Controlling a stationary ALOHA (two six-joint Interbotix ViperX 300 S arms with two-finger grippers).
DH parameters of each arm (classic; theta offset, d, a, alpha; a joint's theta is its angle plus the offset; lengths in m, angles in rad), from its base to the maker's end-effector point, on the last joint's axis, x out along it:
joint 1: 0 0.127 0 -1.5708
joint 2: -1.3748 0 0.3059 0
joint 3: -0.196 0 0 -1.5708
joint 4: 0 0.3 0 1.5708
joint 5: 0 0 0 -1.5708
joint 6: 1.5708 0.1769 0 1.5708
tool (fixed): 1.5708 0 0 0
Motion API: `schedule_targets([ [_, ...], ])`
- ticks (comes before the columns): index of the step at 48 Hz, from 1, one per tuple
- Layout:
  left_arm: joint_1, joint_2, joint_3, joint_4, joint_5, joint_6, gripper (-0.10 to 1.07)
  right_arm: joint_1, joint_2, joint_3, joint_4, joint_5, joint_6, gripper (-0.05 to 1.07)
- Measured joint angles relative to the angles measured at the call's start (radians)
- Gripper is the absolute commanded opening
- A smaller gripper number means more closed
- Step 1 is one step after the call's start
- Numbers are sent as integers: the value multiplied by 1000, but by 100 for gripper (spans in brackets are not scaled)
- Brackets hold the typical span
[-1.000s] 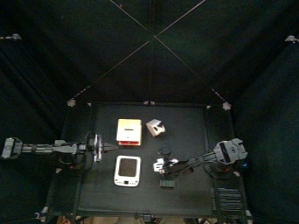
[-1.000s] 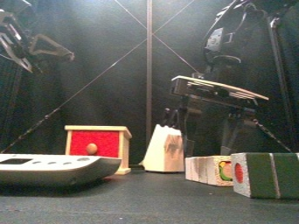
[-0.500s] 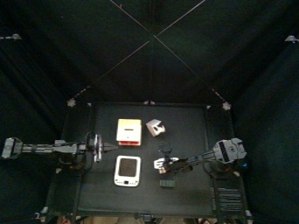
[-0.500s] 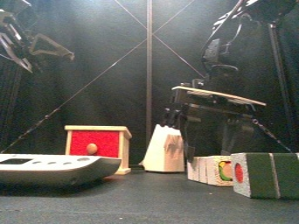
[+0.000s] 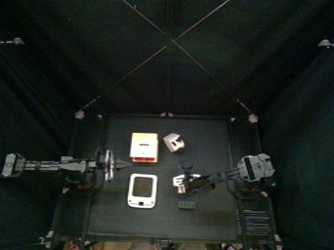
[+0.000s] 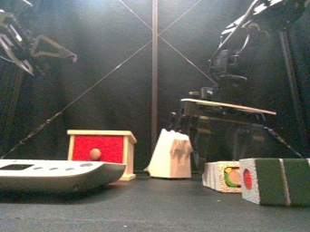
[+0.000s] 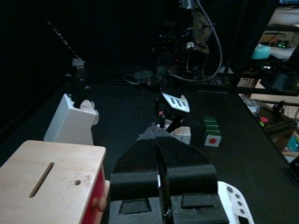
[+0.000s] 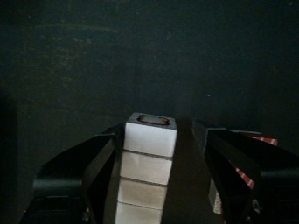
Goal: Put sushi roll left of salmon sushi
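While the left arm rests at the table's left edge with its left gripper (image 7: 163, 166) pressed together, the right gripper (image 8: 162, 153) hangs low over the front right part of the table (image 5: 209, 137), its 2 jaws spread wide apart. In the right wrist view a white block of stacked segments, apparently the sushi roll (image 8: 146, 166), stands between those jaws, and I cannot tell whether either jaw touches it. In the front view, the salmon sushi, dark green with a red centre, sits at the front right, with a paler piece (image 6: 222, 175) just beside it. Further back stand a red-faced wooden box (image 6: 101, 149) and a white knife block (image 6: 169, 154). A flat white device (image 6: 54, 172) lies at the front left.
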Motion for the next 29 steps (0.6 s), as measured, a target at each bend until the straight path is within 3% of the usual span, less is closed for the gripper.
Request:
schedule_targets([
  [9,0,-2,0,0,0,0,-1,0,-18,0,-25,0,-6,94],
  [29,0,0,0,0,0,0,-1,8,-150,29,-86,2,-67,94],
])
